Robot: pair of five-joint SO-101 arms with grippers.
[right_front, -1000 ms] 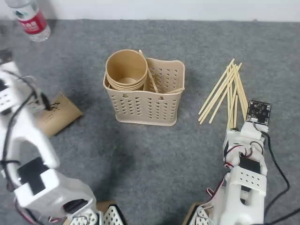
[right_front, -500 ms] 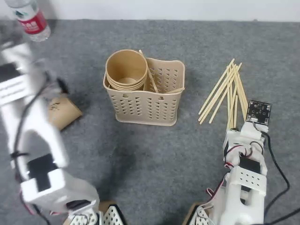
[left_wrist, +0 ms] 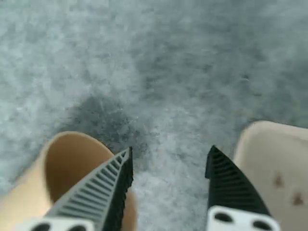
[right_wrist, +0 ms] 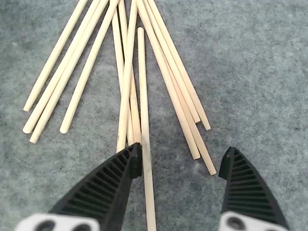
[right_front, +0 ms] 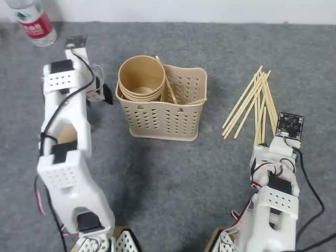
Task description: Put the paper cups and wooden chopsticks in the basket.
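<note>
Stacked paper cups [right_front: 140, 79] and some chopsticks [right_front: 168, 86] stand in the basket [right_front: 163, 118], but one cup [left_wrist: 67, 168] left of it and loose chopsticks [right_front: 252, 105] right of it remain; left gripper [left_wrist: 166, 168] and right gripper [right_wrist: 183, 168] gape empty.

In the high view the left arm [right_front: 63, 105] hides most of the lying paper cup [right_front: 66, 135]; only a tan sliver shows. The bottle [right_front: 34, 22] is cut by the picture's edge, as are the basket [left_wrist: 274, 163] in the left wrist view and the chopsticks [right_wrist: 127, 72] in the right wrist view.
</note>
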